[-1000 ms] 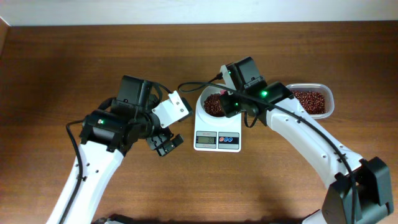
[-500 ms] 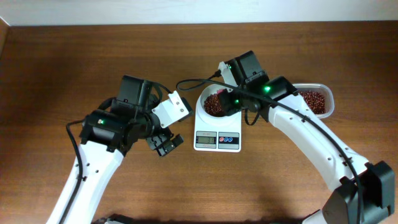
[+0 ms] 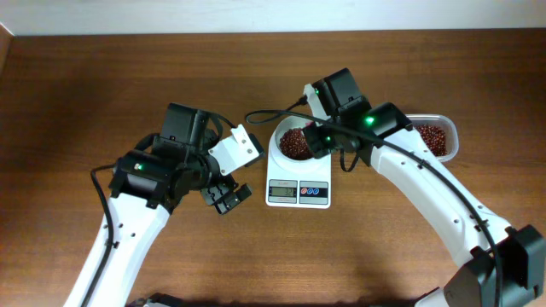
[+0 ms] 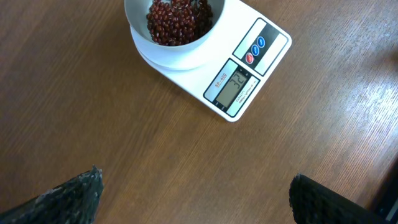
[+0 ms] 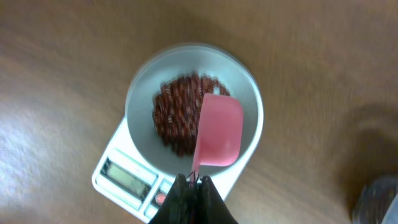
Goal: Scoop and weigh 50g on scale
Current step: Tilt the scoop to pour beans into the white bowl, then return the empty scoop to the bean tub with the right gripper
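Note:
The white scale [image 3: 298, 193] stands mid-table, and its round bowl [image 3: 278, 136] holds a heap of dark red-brown beans [image 3: 293, 143]. My right gripper [image 5: 196, 180] is shut on the thin handle of a pink scoop [image 5: 219, 130]. The scoop hangs over the right half of the bowl [image 5: 249, 99], above the beans [image 5: 174, 115], with no beans showing on it. My left gripper [image 3: 232, 173] stands wide open over bare table left of the scale, holding nothing. In the left wrist view the scale [image 4: 245, 71] and beans [image 4: 177, 18] lie ahead of that gripper [image 4: 196, 186].
A clear plastic tub [image 3: 450, 130] with more beans stands to the right of the scale, partly under my right arm. A black cable [image 3: 260, 115] loops in the air from my right wrist and back along the right arm. The table's far edge meets a white wall.
My right wrist has risen a little above the bowl, the scoop still in its grip. The left arm has stayed still.

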Motion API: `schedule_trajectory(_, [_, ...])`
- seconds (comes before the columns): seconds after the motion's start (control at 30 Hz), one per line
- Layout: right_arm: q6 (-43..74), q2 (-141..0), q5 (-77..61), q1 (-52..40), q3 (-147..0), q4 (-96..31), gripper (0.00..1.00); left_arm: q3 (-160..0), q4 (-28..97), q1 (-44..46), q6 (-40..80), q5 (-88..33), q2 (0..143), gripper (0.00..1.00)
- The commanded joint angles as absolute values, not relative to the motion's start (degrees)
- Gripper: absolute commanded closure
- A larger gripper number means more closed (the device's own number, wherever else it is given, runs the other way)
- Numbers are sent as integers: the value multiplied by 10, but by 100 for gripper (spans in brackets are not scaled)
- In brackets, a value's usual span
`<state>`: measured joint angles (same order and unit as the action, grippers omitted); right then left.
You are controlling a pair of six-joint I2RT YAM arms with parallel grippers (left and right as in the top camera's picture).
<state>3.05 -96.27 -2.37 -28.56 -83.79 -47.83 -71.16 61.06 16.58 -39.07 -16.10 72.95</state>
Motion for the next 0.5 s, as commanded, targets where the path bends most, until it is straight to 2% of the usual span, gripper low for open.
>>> schedule_trajectory(0.0, [33,-960,-25,-293,-854,-468,96,-720,610,163,-400,-168,724,1])
schedule_trajectory(0.1, [-11,-962,59,-310,-854,-482,96,-720,610,163,-400,-168,724,1])
schedule_trajectory(0.17, [13,-962,52,-311,-854,-467,96,-720,610,163,-400,-168,724,1])
schedule_trajectory(0.23, [6,-962,-18,-313,-854,-453,96,-720,610,163,-400,-168,724,1])
schedule_trajectory(0.33, [-9,-961,90,-314,-855,-466,96,-720,610,163,-400,-168,724,1])
schedule_trajectory(0.47, [20,-929,97,-272,-866,-499,96,-720,610,163,-400,-168,724,1])
